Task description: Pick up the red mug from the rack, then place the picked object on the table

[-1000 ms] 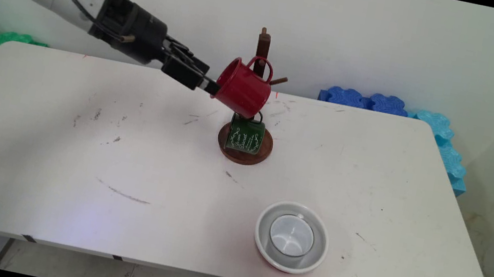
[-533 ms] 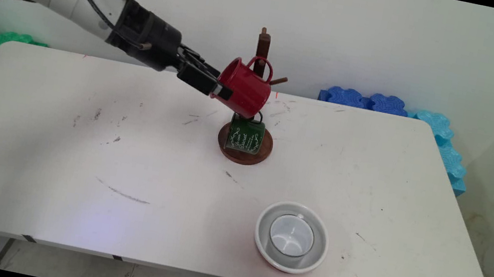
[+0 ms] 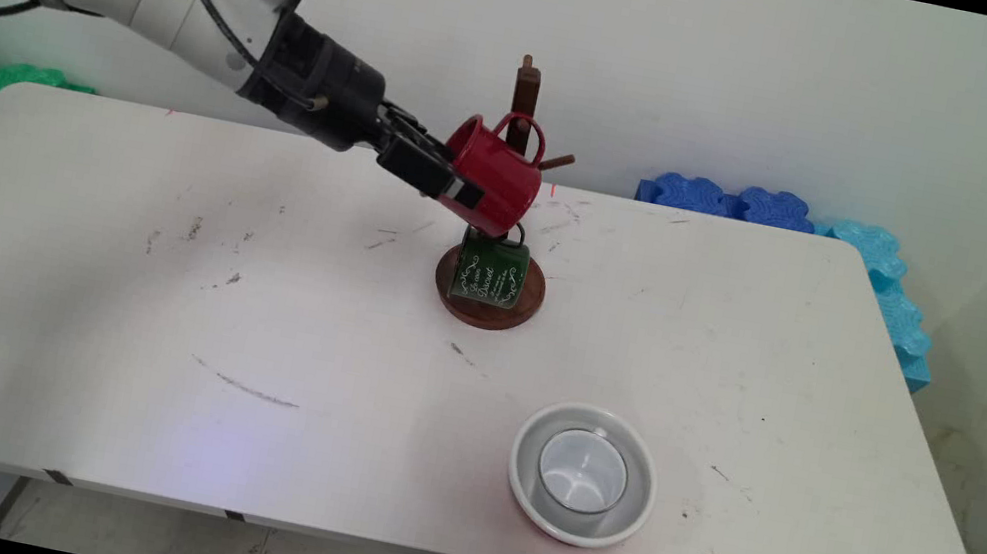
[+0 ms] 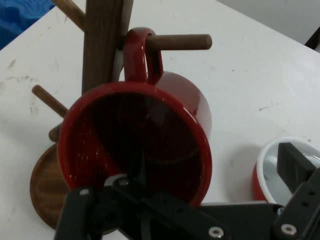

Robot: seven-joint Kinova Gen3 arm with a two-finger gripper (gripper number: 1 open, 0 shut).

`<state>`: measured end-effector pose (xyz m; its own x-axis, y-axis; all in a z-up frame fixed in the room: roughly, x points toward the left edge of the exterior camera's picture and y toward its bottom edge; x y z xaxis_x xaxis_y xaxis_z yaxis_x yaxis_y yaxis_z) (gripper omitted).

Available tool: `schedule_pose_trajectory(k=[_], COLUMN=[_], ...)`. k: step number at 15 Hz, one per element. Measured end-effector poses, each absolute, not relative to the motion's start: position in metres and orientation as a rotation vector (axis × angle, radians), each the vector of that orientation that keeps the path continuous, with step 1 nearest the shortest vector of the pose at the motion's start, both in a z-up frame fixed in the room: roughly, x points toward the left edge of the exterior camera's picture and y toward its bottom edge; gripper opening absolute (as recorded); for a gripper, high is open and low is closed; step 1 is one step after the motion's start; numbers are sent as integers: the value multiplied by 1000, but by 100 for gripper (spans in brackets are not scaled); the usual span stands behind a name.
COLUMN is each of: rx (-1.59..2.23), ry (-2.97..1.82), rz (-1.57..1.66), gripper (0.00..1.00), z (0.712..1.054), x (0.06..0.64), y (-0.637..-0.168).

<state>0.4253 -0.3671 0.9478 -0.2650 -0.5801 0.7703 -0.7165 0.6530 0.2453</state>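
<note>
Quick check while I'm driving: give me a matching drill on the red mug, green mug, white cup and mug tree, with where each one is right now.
Things:
1. red mug
2. green mug
3. white cup
4. mug tree

Places:
A. inside the white bowl
B. handle looped over an upper peg, gripper at its rim
C. low on the tree, just above the round base
D. standing near the table's far edge

Pairs: 1-B, 2-C, 3-A, 4-D

Pincer (image 3: 456,191) open, angled downward
</note>
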Motion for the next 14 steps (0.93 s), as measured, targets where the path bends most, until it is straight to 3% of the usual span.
schedule_pose_trajectory(k=[5, 6, 14], rx=[1016, 1016, 1022], ry=[-1959, -1959, -1956], rz=[191, 191, 200], gripper=[100, 0, 0], z=[946, 946, 945], x=[419, 418, 412], y=[-373, -373, -380])
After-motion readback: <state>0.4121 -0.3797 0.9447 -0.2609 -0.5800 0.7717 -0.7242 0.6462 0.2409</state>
